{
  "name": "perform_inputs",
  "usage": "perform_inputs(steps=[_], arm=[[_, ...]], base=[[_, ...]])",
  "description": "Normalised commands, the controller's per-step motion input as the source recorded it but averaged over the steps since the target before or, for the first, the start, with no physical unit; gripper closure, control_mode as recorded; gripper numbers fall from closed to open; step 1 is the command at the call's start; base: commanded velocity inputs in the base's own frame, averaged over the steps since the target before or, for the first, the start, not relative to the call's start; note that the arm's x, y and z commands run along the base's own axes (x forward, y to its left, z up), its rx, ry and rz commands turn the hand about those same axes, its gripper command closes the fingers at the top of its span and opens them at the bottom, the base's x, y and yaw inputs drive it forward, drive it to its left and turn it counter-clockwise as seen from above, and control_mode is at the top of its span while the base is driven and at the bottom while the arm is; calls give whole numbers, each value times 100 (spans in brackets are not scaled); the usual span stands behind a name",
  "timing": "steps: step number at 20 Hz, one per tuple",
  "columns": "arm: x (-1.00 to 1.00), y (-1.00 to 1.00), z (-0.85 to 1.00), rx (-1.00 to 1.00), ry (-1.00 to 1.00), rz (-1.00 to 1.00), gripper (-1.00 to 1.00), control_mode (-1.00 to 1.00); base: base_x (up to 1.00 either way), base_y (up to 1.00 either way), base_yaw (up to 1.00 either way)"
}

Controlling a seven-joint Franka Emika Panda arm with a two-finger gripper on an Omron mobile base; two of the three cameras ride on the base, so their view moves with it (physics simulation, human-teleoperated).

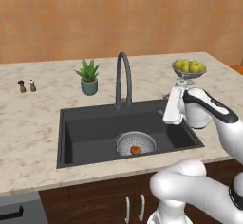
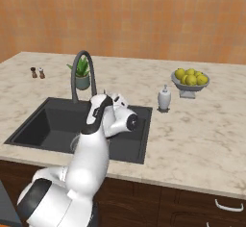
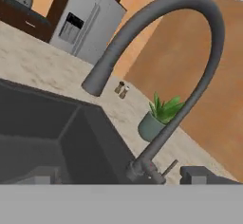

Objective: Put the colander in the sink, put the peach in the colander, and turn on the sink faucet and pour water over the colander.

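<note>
- The round silvery-grey perforated metal colander (image 1: 136, 143) is seen low in the middle of the left base frame, resting on the floor of the large rectangular dark grey sink (image 1: 85, 133), right of centre of the basin.
- The small round orange-red peach (image 1: 135, 150) lies inside the colander, so the step in hand is judged to be turning on the water.
- The end effector (image 1: 172, 116) is held at the right of the sink in the left base frame, above the basin's right part and well apart from the colander.
- Its fingers look to be apart: in the hand frame their tips are glimpsed far apart at the bottom edge.
- The tall slim dark grey gooseneck faucet (image 3: 190, 42) arches across the hand frame, its base at lower centre, where a thin lever (image 3: 169, 167) sticks out towards the upper right.
- The lever is best approached slowly from the side, and contact should be made with one fingertip against the rod rather than the stem.
- The spout mouth, at centre left of the hand frame, should be checked against the colander; if the stream is judged to miss, the neck is to be swung.
- The small potted green plant (image 3: 156, 118) on the pale marble surface (image 1: 33, 118) behind the tap should be left untouched.
</note>
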Motion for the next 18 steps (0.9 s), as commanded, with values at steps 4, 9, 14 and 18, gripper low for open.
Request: perform_inputs(steps=[4, 9, 14, 18], arm=[[62, 14, -5, 37, 0, 7, -100, -100], [43, 31, -13, 27, -3, 1, -100, -100], [40, 24, -18, 22, -1, 0, -100, -100], [48, 3, 0, 14, 0, 0, -100, -100]], base=[[0, 0, 0], [0, 0, 0], [0, 0, 0], [0, 0, 0]])
